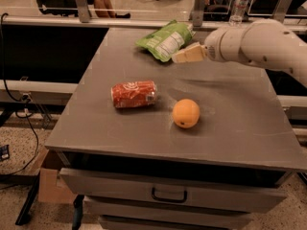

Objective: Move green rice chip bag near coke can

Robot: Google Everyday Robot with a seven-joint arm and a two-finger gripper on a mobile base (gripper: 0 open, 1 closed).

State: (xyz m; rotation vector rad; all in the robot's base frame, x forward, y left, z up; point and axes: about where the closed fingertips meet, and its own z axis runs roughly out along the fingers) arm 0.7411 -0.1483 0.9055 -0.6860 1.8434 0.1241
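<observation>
The green rice chip bag (166, 39) lies at the far middle of the grey table (230, 114), its white label panel facing up. The coke can (134, 94), red and dented, lies on its side nearer the front left of the table. My gripper (184, 54) reaches in from the right on a white arm and sits just to the right of the bag's near right edge, close above the tabletop. It holds nothing that I can see.
A round orange fruit (186, 113) sits right of the can. A clear water bottle (239, 6) stands behind the table's far edge. A drawer with a handle (169, 195) is below the front edge. Cables hang at the left.
</observation>
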